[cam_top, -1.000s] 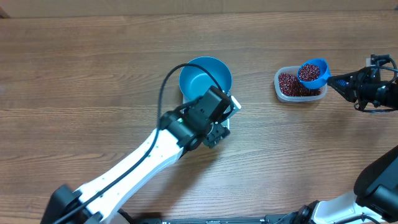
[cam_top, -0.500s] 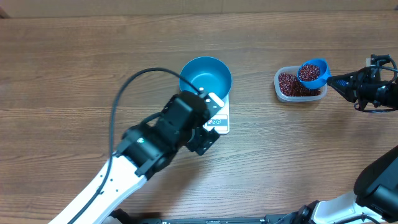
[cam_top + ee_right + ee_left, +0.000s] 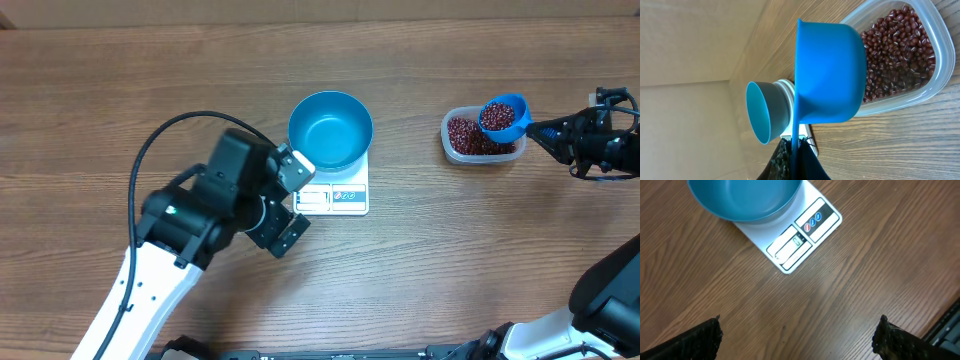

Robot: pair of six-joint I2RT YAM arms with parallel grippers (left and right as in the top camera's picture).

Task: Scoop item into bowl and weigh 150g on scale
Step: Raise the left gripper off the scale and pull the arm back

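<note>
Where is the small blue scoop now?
In the overhead view the scoop is at the right side, full of beans, above the clear tub, well right of the bowl and scale.

On my feed the scale [image 3: 345, 197] is plain white, its front strip carrying a pale greenish display [image 3: 798, 241] and small buttons [image 3: 811, 223], one red and two blue. The bowl [image 3: 330, 130] on top of it is smooth, unpatterned teal-blue. Right of the scale I see dark red-brown beans [image 3: 462, 135] in a clear tub [image 3: 483, 158] and a bright blue scoop [image 3: 830, 75], all on a warm brown table [image 3: 150, 100] streaked with wood grain.
</note>
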